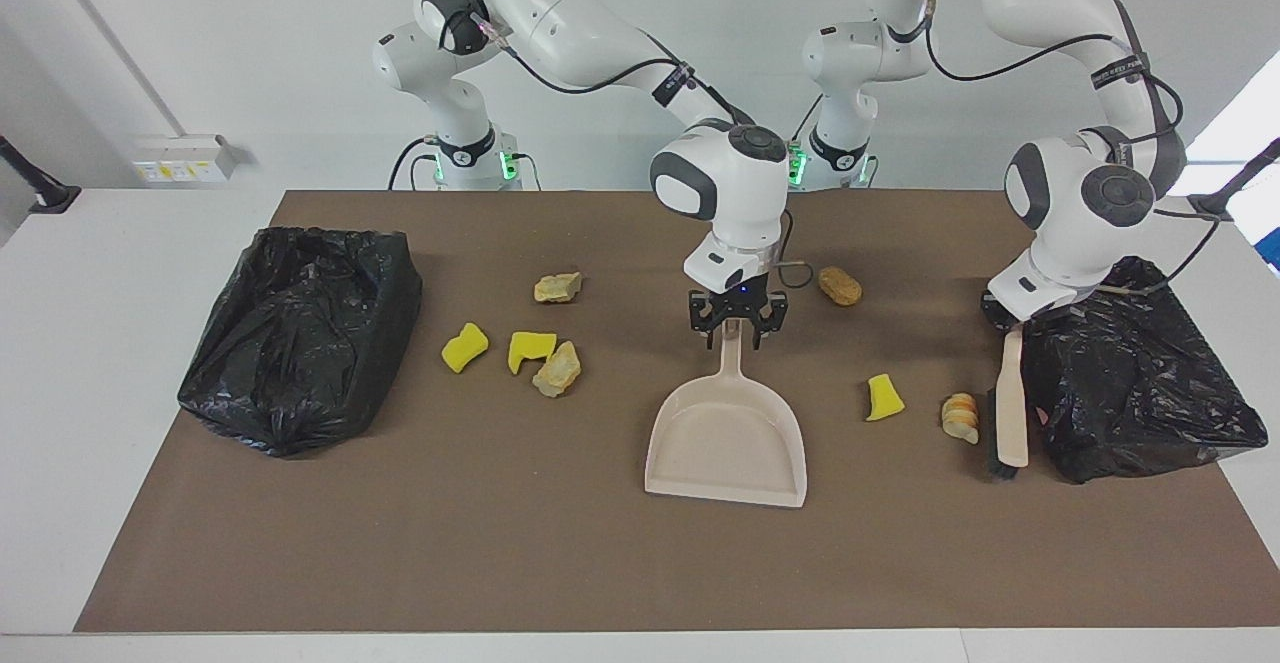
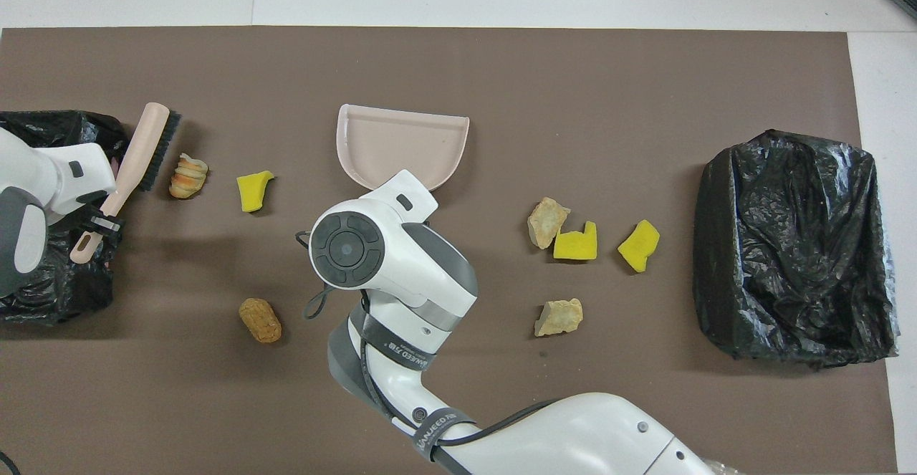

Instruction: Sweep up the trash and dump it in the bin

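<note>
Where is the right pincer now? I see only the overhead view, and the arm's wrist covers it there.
Observer: In the facing view the right pincer is down at the end of the dustpan handle, the end nearest the robots.
Operator: Is the dustpan lifted from the mat?
Observer: No. Its whole rim seems to rest flat on the mat.
Operator: Do the arms' bases show any light? My view does not reach them.
Observer: Yes, green lights glow at both bases.
</note>
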You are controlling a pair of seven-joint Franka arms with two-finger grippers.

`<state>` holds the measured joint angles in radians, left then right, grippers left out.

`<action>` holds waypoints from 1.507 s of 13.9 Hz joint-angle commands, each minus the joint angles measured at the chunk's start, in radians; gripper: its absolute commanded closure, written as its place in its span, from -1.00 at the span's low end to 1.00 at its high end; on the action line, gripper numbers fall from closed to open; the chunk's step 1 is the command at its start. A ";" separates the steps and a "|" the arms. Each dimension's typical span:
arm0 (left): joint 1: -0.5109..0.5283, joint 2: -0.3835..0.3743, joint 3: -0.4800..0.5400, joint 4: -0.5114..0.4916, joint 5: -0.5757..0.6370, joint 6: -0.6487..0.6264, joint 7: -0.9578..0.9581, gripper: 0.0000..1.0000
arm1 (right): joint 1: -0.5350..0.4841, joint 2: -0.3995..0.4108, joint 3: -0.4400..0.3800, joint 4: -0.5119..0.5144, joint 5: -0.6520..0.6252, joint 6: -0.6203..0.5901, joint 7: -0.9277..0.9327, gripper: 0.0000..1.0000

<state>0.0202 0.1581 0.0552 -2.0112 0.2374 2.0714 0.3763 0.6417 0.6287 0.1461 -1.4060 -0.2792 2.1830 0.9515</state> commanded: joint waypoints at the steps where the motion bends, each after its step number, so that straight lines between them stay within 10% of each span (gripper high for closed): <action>1: -0.035 -0.093 -0.006 -0.113 0.006 -0.043 0.001 1.00 | -0.001 0.016 0.001 0.021 -0.028 0.011 0.015 -0.10; 4: -0.097 -0.126 -0.008 -0.149 0.005 -0.117 0.001 1.00 | -0.001 0.011 0.003 0.021 -0.041 -0.008 0.003 1.00; 21: -0.284 -0.278 -0.012 -0.321 -0.043 -0.254 -0.166 1.00 | -0.048 -0.178 0.007 -0.131 0.069 -0.242 -0.998 1.00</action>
<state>-0.2459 -0.0909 0.0317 -2.3271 0.2097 1.8412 0.2411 0.6043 0.5126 0.1456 -1.4528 -0.2255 1.9431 0.1318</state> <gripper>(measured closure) 0.736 0.687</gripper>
